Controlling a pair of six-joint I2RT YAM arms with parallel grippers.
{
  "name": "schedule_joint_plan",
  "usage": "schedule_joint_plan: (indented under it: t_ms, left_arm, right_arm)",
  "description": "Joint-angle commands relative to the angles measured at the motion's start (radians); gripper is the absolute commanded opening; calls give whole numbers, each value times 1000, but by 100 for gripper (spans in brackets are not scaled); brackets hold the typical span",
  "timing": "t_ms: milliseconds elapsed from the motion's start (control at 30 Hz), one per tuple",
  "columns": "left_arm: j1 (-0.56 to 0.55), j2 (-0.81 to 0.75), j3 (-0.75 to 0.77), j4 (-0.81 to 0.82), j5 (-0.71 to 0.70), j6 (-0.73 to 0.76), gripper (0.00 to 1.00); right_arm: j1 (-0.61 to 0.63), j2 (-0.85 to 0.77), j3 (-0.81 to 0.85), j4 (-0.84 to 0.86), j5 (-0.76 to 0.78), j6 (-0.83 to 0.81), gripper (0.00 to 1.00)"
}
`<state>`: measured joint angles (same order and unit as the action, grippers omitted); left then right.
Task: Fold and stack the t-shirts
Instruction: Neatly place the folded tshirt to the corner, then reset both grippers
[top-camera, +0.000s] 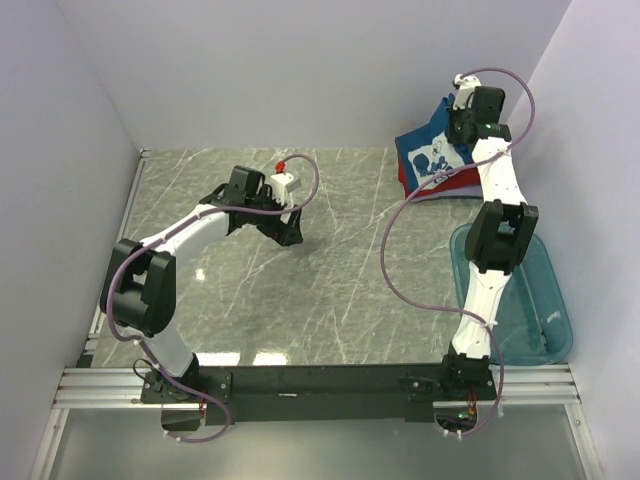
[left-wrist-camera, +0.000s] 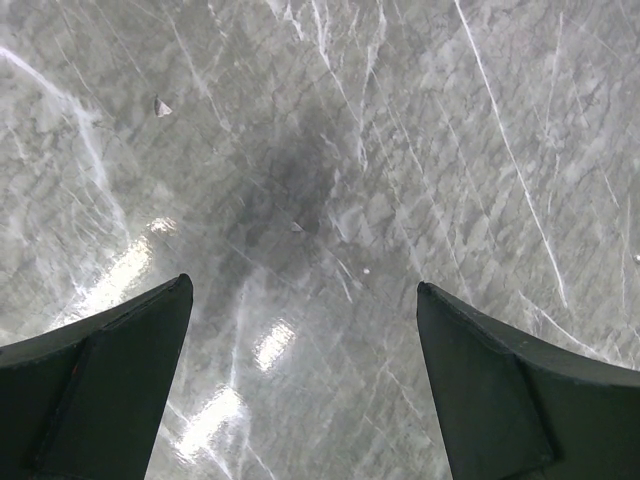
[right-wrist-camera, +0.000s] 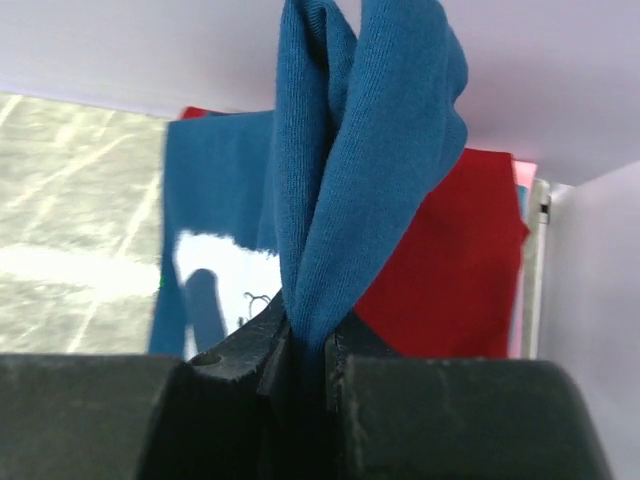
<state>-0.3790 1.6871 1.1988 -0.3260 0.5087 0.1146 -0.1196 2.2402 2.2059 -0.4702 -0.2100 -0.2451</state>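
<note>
Right wrist view: the right end effector (right-wrist-camera: 305, 345) is clamped on a bunched fold of the dark blue t-shirt (right-wrist-camera: 370, 150), lifted at the far right corner of the table (top-camera: 340, 290), over the red t-shirt (right-wrist-camera: 450, 270). The left end effector (left-wrist-camera: 303, 285) hovers spread wide above the table's middle, holding nothing.
</note>
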Motion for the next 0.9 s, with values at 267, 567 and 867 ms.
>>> schedule_joint_plan:
  t_ms: [267,567,867]
  left_arm:
    - [20,20,111,-62,-47,-3,100]
    - [98,-47,130,-57,-13,-162,99]
    - [143,-87,259,-220,-177,-118,99]
  right_arm:
    - [-63,4,78,120,129,-37,82]
    - [-68,-128,26,46,42,16,88]
    - [-15,-339,-118,-220,-164,128,90]
